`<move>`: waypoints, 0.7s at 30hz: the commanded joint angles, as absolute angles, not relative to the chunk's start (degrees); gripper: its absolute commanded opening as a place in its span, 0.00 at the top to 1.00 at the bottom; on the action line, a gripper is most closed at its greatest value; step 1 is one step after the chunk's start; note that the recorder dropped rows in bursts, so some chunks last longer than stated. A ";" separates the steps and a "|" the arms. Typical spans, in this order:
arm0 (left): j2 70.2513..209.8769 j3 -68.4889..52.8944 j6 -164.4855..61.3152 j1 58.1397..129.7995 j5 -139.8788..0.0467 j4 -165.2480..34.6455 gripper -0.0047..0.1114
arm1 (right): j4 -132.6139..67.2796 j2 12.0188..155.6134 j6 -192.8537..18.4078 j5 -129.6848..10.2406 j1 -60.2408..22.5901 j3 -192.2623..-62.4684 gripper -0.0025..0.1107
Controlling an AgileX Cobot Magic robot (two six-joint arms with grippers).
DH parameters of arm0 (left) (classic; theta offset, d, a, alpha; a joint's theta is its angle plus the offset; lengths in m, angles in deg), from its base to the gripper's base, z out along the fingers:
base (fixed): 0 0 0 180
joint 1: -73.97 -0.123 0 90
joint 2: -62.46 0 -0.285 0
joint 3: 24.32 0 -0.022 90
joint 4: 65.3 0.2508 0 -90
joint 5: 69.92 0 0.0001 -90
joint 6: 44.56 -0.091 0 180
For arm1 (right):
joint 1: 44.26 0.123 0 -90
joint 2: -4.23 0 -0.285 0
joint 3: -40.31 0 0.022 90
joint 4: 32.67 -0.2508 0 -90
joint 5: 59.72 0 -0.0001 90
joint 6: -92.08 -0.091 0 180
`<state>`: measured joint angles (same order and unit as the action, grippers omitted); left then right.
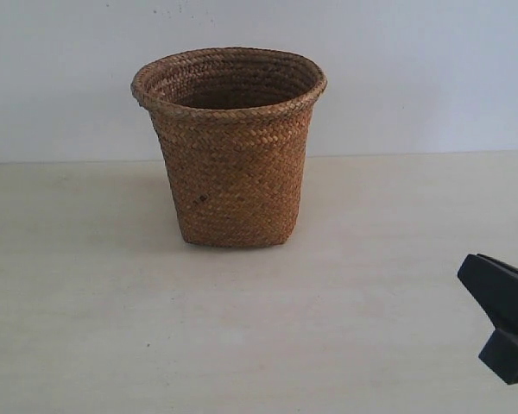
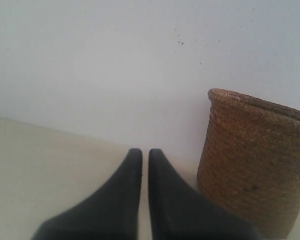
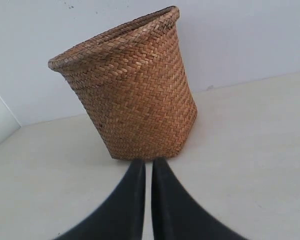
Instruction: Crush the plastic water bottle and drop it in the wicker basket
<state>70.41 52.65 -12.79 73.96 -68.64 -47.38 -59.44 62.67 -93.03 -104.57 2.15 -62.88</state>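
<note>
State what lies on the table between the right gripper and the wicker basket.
Nothing: bare table separates the right gripper from the wicker basket, clearest in the exterior view.

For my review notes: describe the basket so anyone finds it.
On the pale table before the white wall, the wicker basket stands upright. Unlike the black right gripper nearby, it is brown, woven, with a flared round rim.
</note>
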 commanded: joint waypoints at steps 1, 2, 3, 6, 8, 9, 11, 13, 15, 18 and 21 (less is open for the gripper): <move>70.25 52.89 -13.24 73.78 -67.94 -50.27 0.92 | -59.29 62.43 -92.94 -105.34 1.97 -62.47 0.97; 70.25 52.89 -13.24 73.78 -67.67 -51.04 0.92 | -59.29 62.43 -92.94 -105.34 1.97 -62.47 0.97; 70.25 52.89 -13.24 73.78 -67.33 -51.75 0.92 | -59.29 62.43 -92.94 -105.34 1.97 -62.47 0.97; 70.25 52.89 -13.78 73.78 -66.17 -55.33 0.92 | -59.29 62.43 -92.94 -105.34 1.97 -62.47 0.97; 70.25 52.89 -19.32 73.78 -64.97 -59.11 0.92 | -59.29 62.43 -92.94 -105.34 1.97 -62.47 0.97; 70.25 52.89 -24.35 73.78 -63.65 -61.45 0.92 | -59.29 62.43 -92.94 -105.34 1.97 -62.47 0.97; 70.25 52.89 -33.94 73.78 -60.30 -65.63 0.92 | -59.29 62.43 -92.94 -105.34 1.97 -62.47 0.97; 70.25 52.89 -40.61 73.78 -55.86 -67.09 0.92 | -59.29 62.43 -92.94 -105.34 1.97 -62.47 0.97; 70.25 52.89 -42.99 73.78 -53.55 -67.49 0.92 | -59.29 62.43 -92.94 -105.34 1.97 -62.47 0.97; 70.25 52.89 -43.17 73.15 -53.24 -67.49 0.92 | -59.29 62.43 -92.94 -105.34 1.97 -62.47 0.97; 70.25 52.89 -43.17 73.10 -52.39 -67.49 0.92 | -59.29 62.43 -92.94 -105.34 1.97 -62.47 0.97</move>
<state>70.41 52.68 -42.33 73.34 -53.10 -66.69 -59.44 62.67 -93.03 -104.62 2.15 -62.88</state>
